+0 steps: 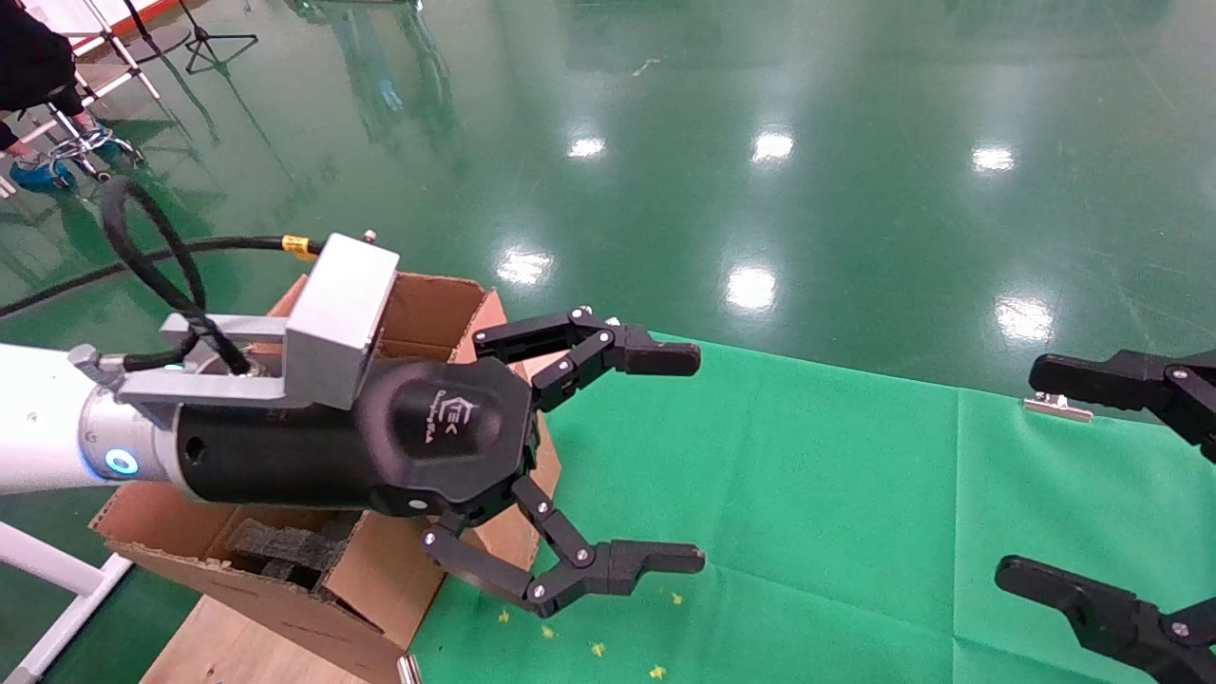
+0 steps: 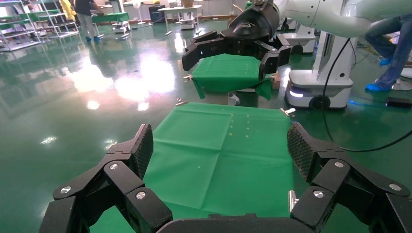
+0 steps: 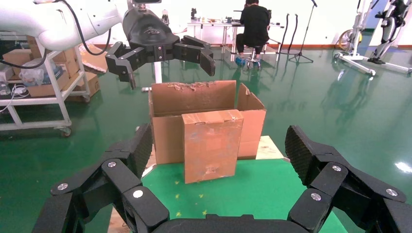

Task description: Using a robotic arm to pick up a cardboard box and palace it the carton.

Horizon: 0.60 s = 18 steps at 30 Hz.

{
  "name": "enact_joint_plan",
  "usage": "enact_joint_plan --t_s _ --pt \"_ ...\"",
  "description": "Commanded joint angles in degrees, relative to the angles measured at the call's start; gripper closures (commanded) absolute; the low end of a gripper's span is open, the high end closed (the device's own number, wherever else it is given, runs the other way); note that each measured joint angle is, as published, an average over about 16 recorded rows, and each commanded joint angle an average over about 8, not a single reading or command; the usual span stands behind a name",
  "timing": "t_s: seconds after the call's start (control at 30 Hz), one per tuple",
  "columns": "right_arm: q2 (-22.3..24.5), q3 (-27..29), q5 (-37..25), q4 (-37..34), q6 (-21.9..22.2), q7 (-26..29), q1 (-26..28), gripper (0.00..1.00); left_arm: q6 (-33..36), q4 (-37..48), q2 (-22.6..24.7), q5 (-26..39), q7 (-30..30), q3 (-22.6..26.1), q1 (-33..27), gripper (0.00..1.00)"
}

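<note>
1. One carton [image 1: 418,313] stands at the left edge of the green cloth [image 1: 855,494], black foam inside.
2. A small box stands in front of the carton.
3. The left gripper [image 1: 665,456] hovers above the carton and the small box, fingers spread, empty.
4. The right gripper [image 1: 1064,475] hangs at the cloth's right side, fingers apart.

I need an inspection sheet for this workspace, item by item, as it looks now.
Surface: green cloth, spread flat.
Job's things: carton open at the cloth's left edge, black foam inside; cardboard box: in front of the carton.
Clutter: yellow marks on the cloth; metal clip at its far edge.
Claws: left claw open, beside the carton; right claw open, at the right.
Cables: black cable on the left wrist.
Surroundings: glossy green floor; seated person.
</note>
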Motion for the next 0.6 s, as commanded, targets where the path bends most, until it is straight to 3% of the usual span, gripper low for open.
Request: enact_joint_plan --t_s 0.03,0.37,0.4,0.6 --pt "0.00 0.00 0.00 0.00 0.00 0.00 0.00 0.00 0.00 0.00 0.00 0.00 0.00 0.00 0.00 0.00" --pt "0.00 0.00 0.00 0.00 0.00 0.00 0.00 0.00 0.00 0.00 0.00 0.00 0.00 0.00 0.00 0.00" --pt "0.00 0.00 0.00 0.00 0.00 0.00 0.00 0.09 0.00 0.00 0.00 0.00 0.00 0.00 0.00 0.00" --pt "0.00 0.00 0.00 0.00 0.00 0.00 0.00 0.84 0.00 0.00 0.00 0.00 0.00 0.00 0.00 0.00"
